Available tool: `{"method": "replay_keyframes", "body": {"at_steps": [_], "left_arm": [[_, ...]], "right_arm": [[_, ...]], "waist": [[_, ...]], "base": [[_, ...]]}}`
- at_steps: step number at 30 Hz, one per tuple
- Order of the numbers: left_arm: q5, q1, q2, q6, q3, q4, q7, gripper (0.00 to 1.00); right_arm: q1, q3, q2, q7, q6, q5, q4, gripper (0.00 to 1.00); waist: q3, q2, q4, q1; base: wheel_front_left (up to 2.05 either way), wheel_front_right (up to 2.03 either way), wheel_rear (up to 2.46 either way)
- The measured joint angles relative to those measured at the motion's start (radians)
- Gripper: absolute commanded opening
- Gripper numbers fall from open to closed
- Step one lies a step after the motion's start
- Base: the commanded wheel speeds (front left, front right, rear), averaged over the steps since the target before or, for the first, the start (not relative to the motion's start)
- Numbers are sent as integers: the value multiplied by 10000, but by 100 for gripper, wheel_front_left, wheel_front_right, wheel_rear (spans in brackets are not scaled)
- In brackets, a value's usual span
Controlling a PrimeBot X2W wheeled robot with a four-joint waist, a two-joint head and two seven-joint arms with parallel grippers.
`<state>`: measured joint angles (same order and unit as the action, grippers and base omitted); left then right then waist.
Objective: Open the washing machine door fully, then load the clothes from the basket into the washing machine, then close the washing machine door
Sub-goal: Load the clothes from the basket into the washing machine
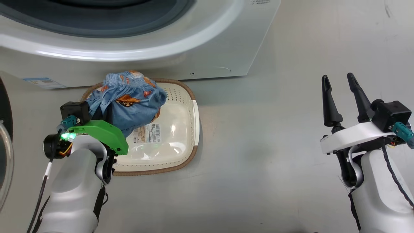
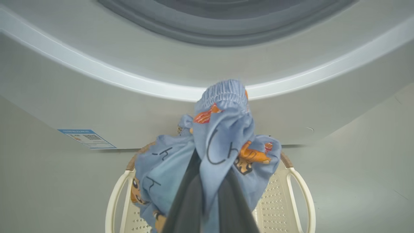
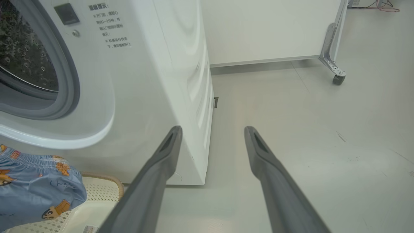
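Two grippers! What has the left gripper (image 2: 210, 168) got?
– Its jaws are squeezed tight on the clothes (image 1: 129, 100). The blue cloth bunches up all round the jaws and hangs down from them.

What is under those jaws?
– The basket (image 1: 196, 123), down on the floor (image 1: 258, 161). A paper label (image 1: 148, 133) on its bottom sits just beside the cloth. I cannot tell if the cloth touches the basket.

And in front of them?
– The washing machine (image 1: 161, 42), close by, with its round hole (image 2: 223, 19) up ahead of the jaws. The washing machine door (image 1: 4, 106) is swung open, off to the left of them.

And the right gripper (image 1: 338, 76)?
– Its jaws are wide apart. They hold nothing and touch nothing. The clothes and basket are well off to their left.

Does one camera see more?
– Yes. The right wrist view looks into the hole and shows the steel drum (image 3: 26, 58), plus a little wheel (image 3: 338, 79) far ahead of the right jaws. The left wrist view shows the cloth pinched between the two dark fingers (image 2: 190, 200).
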<state>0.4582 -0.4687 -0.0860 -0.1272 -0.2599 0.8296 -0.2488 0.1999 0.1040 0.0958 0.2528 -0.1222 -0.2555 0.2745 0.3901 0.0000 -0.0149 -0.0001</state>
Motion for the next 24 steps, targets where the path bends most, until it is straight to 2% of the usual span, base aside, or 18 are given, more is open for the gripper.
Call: {"method": "replay_keyframes", "body": {"at_steps": [12, 24], "left_arm": [[-391, 760, -17, 2, 320, -1499, -2, 0], [-922, 1094, -173, 144, 629, -3254, -2, 0]], "right_arm": [[-619, 67, 25, 0, 0, -88, 111, 100], [-913, 196, 19, 0, 0, -174, 121, 100]], "waist": [[-1263, 0, 105, 0], [-1943, 0, 222, 0]], "base": [[0, 0, 0], [0, 0, 0]]}}
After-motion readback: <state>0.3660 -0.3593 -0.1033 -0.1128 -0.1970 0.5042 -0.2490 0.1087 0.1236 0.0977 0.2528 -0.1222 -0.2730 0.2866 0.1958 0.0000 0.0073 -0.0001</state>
